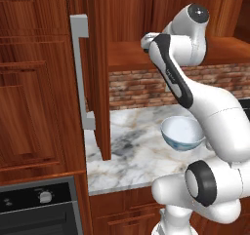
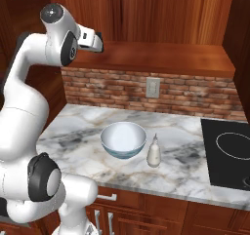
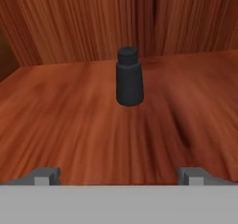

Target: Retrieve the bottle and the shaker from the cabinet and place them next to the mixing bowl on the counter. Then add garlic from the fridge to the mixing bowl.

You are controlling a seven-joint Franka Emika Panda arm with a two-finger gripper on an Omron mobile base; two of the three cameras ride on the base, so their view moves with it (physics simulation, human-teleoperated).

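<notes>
Two finger tips of the gripper (image 3: 119,175) stand wide apart at the bottom of the hand view, holding nothing. Ahead of them, well apart from the tips, the shaker (image 3: 128,77) stands upright on the wooden shelf of the cabinet (image 3: 69,121), roughly centred between the two tips and a little in front of the back panel.

In the right base view the gripper (image 2: 97,41) points into the open cabinet (image 2: 161,58) at shelf level, above the brick backsplash (image 2: 122,90). In the left base view the cabinet door (image 1: 100,73) hangs open, edge on, with its grey bar handle (image 1: 80,73) facing left.

Below, on the counter (image 2: 73,136), the mixing bowl (image 2: 123,140) sits upright with its white inside showing. The bottle (image 2: 154,151) stands upright just beside the bowl's right side, near but not clearly touching it. Further right, a black cooktop (image 2: 229,153) is set into the marble. In the left base view an oven (image 1: 39,207) sits at the lower left.
</notes>
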